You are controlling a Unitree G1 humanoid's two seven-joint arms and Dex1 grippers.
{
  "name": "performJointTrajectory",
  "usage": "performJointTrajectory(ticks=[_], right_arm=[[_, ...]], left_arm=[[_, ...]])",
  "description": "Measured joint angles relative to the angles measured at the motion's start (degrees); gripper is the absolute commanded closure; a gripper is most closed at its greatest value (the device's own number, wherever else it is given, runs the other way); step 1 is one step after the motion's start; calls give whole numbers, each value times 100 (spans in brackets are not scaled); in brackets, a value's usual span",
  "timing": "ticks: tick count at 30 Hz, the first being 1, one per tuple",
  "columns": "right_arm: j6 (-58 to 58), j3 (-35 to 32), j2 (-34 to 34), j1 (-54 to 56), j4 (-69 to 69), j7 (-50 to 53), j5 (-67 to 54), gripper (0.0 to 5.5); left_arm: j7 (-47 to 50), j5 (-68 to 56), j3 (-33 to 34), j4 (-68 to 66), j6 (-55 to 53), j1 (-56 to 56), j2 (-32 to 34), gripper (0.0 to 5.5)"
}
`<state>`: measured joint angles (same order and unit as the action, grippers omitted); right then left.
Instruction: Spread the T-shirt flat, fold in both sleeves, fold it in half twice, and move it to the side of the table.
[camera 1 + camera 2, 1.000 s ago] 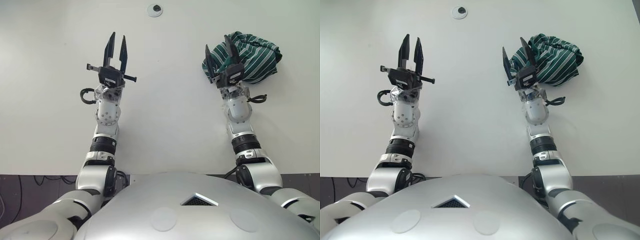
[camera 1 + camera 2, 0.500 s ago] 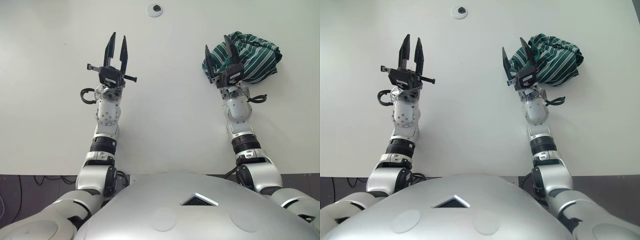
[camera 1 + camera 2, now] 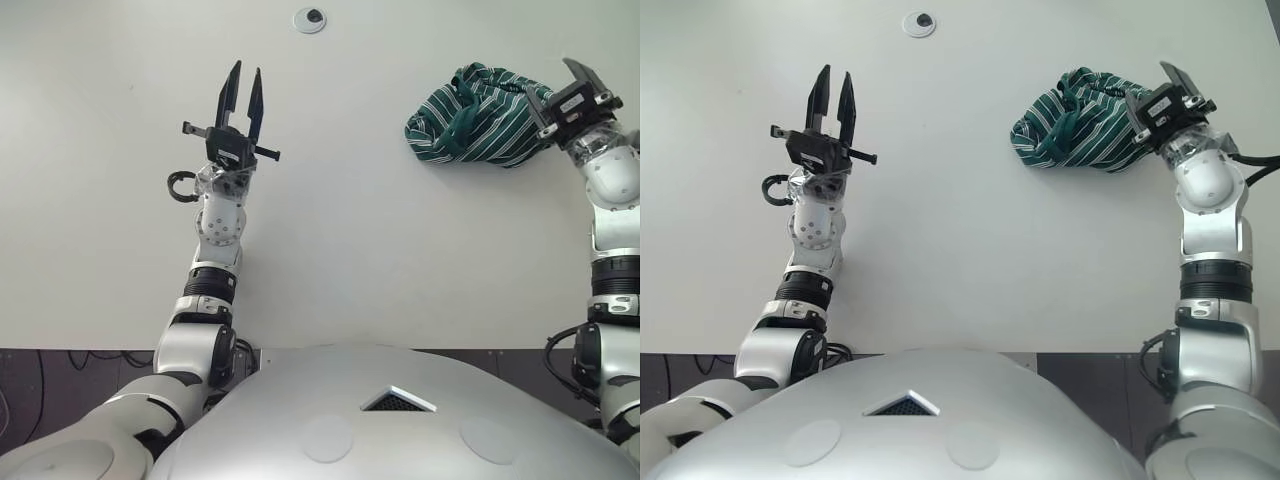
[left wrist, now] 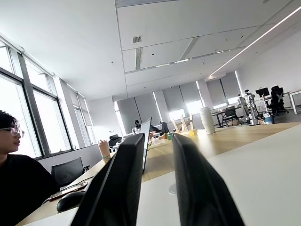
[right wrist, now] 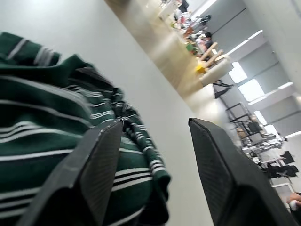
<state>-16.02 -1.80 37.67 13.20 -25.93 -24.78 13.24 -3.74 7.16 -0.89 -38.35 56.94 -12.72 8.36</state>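
Observation:
The T-shirt (image 3: 480, 115), dark green with white stripes, lies crumpled in a heap at the far right of the white table (image 3: 350, 240). My right gripper (image 3: 557, 88) is open at the shirt's right edge, its fingers straddling the cloth there without closing on it. In the right wrist view the striped cloth (image 5: 42, 141) lies beneath and between the two spread fingers (image 5: 94, 174). My left gripper (image 3: 247, 75) stands mostly shut over bare table on the left, fingers pointing away from me, well apart from the shirt. It holds nothing.
A small round white disc with a dark centre (image 3: 309, 19) sits at the table's far edge. The table's near edge runs just in front of my arms, with cables (image 3: 90, 356) hanging below it on the left.
My right arm has swung to the right, from the shirt's left edge to its right edge. The left gripper has shifted slightly forward. The shirt has kept its place.

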Motion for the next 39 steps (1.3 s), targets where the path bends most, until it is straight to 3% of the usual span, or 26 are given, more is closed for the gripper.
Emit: performJointTrajectory(ticks=[6,11,17,24,29,35,39], right_arm=[[400,465,178,-469,549,-1906,-817,296],[1897,752,63,-1254,2383,-3019,-2318,296],[3984,730,-128,-1597,3846,-2938,-3612,296],[4300,197,-138,-1539,3834,-2479,-3852,296],[4328,-506,-129,-1451,4023,-2486,-4503,296],[4294,-866,-127,-1312,4075,-2314,-4658,296],[4258,-869,-129,-1277,4075,-2255,-4657,292]], left_arm=[[-50,-195,14,-187,-71,-120,-40,449],[-1122,-1198,-367,965,-1224,126,-90,449],[-2535,-1774,-1013,3325,-3120,1631,812,449],[-3379,-1507,-1462,4335,-3816,2537,1650,449],[-3360,-818,-1882,4245,-4074,2254,1516,449],[-3097,-375,-2348,3583,-4870,1661,768,449],[-2933,-319,-2370,3320,-5065,1407,493,383]])
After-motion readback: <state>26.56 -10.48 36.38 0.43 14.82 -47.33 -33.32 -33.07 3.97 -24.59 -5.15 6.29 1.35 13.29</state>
